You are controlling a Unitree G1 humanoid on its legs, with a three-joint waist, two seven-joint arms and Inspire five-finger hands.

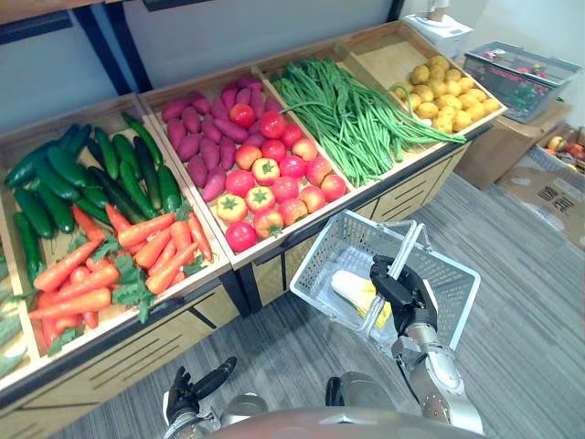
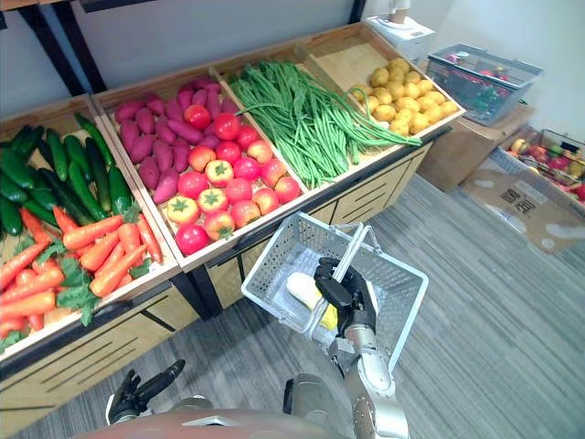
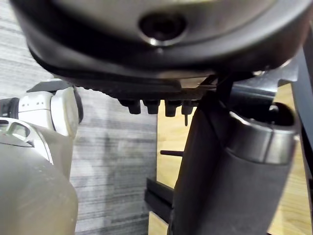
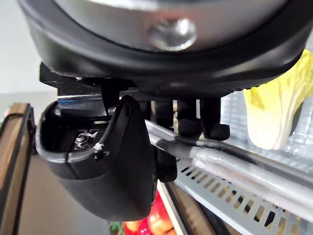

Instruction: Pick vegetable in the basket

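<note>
We see one pale yellow-white cabbage (image 1: 352, 288) lying in the one grey mesh basket (image 1: 457, 302). It sits by the wall nearest us and is partly hidden by the right hand (image 1: 402, 291), whose fingers curl round the basket's handle (image 1: 409, 249). The left hand (image 1: 186, 399) hangs low and empty, fingers relaxed. Beyond the basket, the wooden stand (image 1: 137, 352) shows four bins of produce, with more cut off at its left end.

We see a wooden stand (image 1: 411, 187) against a wall (image 1: 210, 37), a grey crate (image 1: 521, 78) on a cardboard box (image 1: 498, 151) to its right, and flat cardboard (image 1: 548, 197) on the striped floor (image 1: 521, 302).
</note>
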